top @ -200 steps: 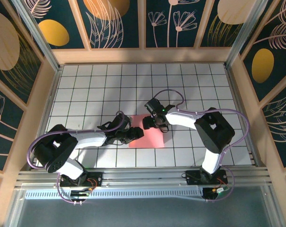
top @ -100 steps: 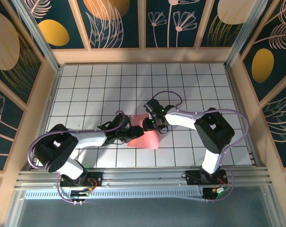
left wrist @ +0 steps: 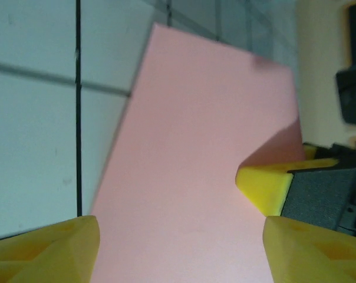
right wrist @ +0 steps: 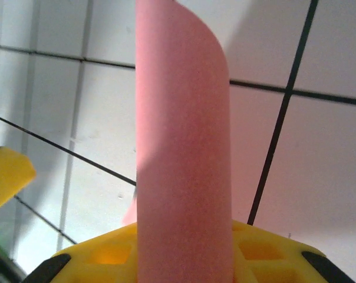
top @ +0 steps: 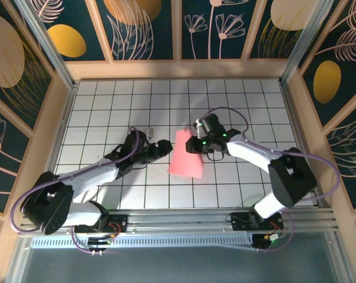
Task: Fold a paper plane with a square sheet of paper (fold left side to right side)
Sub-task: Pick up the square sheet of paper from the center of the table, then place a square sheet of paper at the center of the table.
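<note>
Pinching square sheet of paper (top: 187,159), right pincer (top: 193,145) clamped; left pincer (top: 165,145) apart; long axis far-near.

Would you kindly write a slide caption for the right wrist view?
Right gripper pinches the thin salmon-pink square sheet of paper, curled upward above the white gridded table.

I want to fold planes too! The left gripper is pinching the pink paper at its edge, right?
No: the right gripper, not the left, is pinching the pink paper at its edge. The right wrist view shows the sheet held between its fingers.
</note>
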